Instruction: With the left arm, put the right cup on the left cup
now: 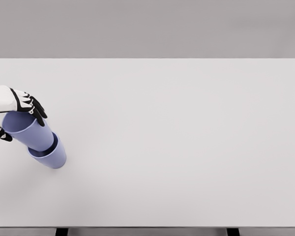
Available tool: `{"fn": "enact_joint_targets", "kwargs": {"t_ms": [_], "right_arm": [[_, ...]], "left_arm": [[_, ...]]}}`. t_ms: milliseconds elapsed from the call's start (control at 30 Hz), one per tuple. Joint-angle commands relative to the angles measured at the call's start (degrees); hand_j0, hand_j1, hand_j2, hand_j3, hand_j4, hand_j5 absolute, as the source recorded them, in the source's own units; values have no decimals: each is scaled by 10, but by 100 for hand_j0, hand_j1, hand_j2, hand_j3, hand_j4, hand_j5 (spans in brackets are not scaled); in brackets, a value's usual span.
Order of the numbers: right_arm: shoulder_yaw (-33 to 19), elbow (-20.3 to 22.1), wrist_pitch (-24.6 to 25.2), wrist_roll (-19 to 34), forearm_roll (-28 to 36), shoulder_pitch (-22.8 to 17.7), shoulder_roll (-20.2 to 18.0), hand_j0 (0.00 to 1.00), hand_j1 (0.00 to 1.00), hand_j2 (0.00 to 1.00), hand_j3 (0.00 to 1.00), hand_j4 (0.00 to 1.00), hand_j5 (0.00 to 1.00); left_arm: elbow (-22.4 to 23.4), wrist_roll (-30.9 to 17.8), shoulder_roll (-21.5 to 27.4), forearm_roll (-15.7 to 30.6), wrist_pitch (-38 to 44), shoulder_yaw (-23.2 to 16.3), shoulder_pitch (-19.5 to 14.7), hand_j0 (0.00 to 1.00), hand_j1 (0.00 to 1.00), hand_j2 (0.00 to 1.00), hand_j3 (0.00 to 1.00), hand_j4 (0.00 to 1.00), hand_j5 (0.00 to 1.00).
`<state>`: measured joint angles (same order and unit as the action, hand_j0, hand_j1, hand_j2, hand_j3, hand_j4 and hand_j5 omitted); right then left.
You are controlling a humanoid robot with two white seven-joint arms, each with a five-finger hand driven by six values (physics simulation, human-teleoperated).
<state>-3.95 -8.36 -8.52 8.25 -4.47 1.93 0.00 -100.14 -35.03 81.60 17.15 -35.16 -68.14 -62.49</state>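
A: We begin with the broad white flat table. Where is our work?

B: At its left edge. We see two lavender plastic cups: the upper cup sits nested in the mouth of the lower cup, its long axis tilting up and leftward.

A: And the hand?

B: Our left white-and-black hand is right at the upper cup's rim, fingers curled around it. We see only one hand; the right is out of view.
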Motion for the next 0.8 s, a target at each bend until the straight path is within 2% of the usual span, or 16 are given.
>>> {"fn": "enact_joint_targets", "kwargs": {"t_ms": [0,767], "right_arm": [[0,0,0,0,0,0,0,100,100,100,100,100,100],[0,0,0,0,0,0,0,100,100,100,100,100,100]], "left_arm": [[1,0,-3,3,2,1,0,66,66,66,66,66,66],[14,0,-11,-1,2,2,12,66,66,66,66,66,66]]}}
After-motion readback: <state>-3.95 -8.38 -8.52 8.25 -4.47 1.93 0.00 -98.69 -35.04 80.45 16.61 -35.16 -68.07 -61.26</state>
